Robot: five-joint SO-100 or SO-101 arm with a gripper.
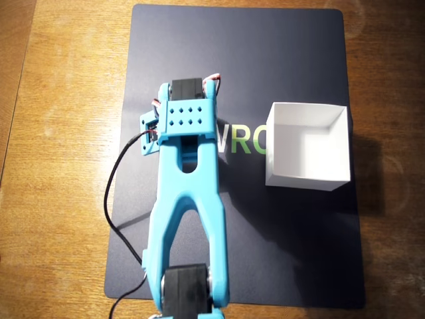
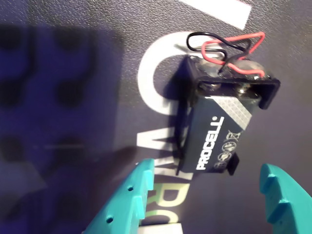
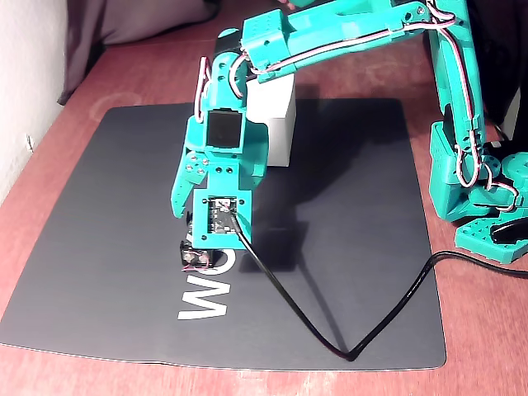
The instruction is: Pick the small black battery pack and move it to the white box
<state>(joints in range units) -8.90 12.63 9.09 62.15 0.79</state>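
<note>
The small black battery pack (image 2: 219,130) lies flat on the dark mat (image 1: 265,60), across the large white letters (image 2: 156,117) printed there. In the wrist view it bears the word PROCELL in white along its side, and thin red and black wires (image 2: 226,46) loop out of the snap holder at its far end. The tool (image 2: 209,195) hangs just above the mat with its two teal fingers (image 2: 131,195) spread apart, one at each side of the pack's near end; neither finger touches the pack, and the gap between them is wider than the pack.

In the fixed view the pack (image 3: 198,254) shows only as a small dark shape under the tool's tip, beside the white lettering (image 3: 210,299). A black cable (image 3: 313,318) trails from the wrist camera over the mat.

The white box (image 1: 309,143) stands open on the same mat, well apart from the pack; in the overhead view it sits to the right of the arm (image 1: 189,193), which hides the pack there. The mat rests on a wooden worktop (image 1: 60,133).
</note>
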